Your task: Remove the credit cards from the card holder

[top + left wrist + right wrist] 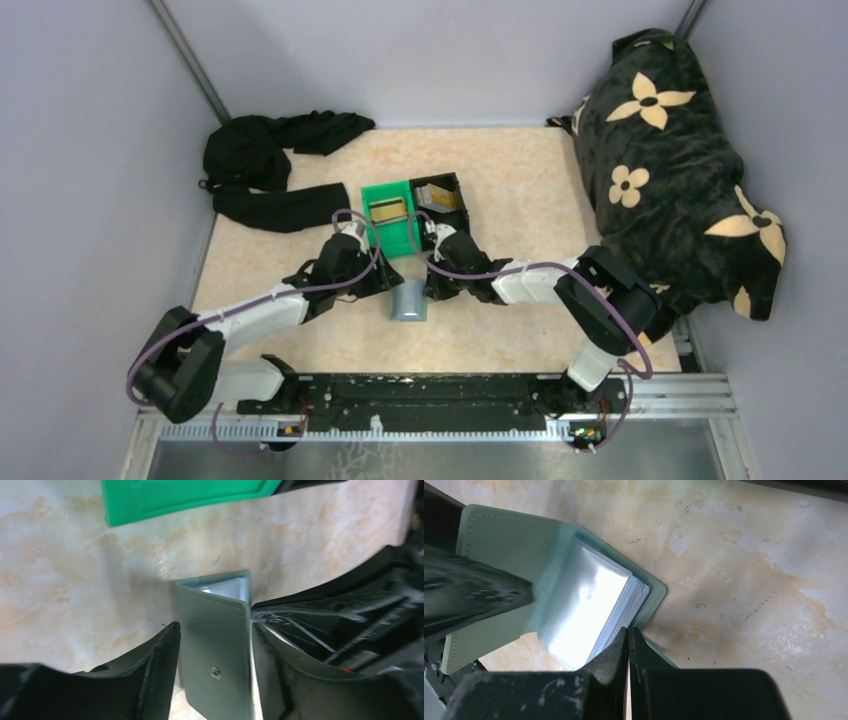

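The grey-blue card holder point(408, 300) stands open on the marble table between both arms. In the left wrist view one panel of the card holder point(215, 650), with a snap stud, sits between the opening fingers of my left gripper point(215, 628). In the right wrist view the card holder point(504, 535) is spread open, showing a stack of shiny pale sleeves point(589, 600); I cannot tell cards from sleeves there. My right gripper point(629, 630) is shut, its tips against the stack's edge by the back cover. A tan-gold credit card point(388, 210) lies in the green bin.
The green bin point(400, 243) and a black bin point(452, 183) sit side by side just beyond the card holder. Black cloth point(260, 165) lies at the back left. A dark floral blanket point(670, 150) fills the right side. Grey walls enclose the table.
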